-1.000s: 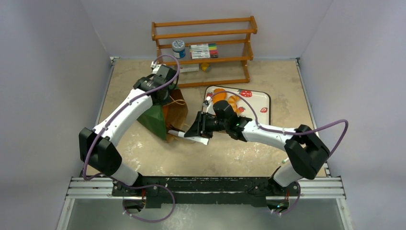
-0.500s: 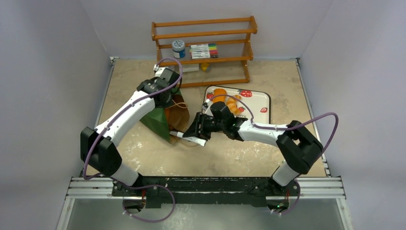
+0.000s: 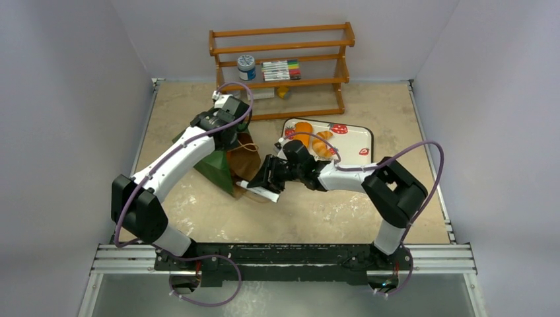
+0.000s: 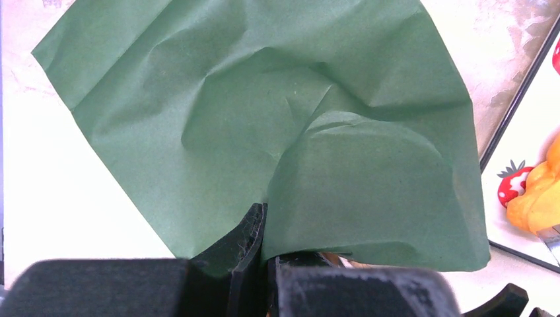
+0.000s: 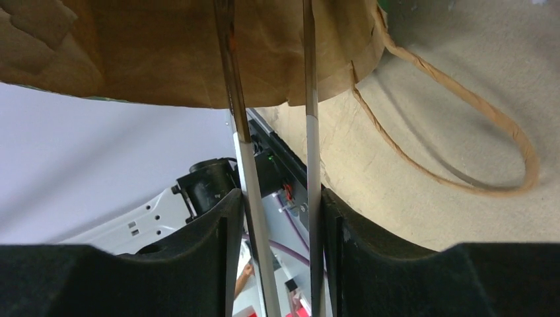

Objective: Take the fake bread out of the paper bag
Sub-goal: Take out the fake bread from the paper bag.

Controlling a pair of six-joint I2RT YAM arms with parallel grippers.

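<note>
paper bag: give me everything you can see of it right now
The paper bag is dark green outside and brown kraft inside, with thin tan string handles. The paper looks creased and dented. It sits on the table left of the strawberry tray, its mouth facing the right arm. The left gripper has its fingers shut on the edge of the green wall. The tongs held in the right gripper reach into the mouth. One handle loop lies loose on the table.

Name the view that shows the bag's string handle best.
Right wrist: the string handle loops whole against the table, beside the tongs reaching into the paper bag. Top external shows it tiny; left wrist only green paper.
</note>
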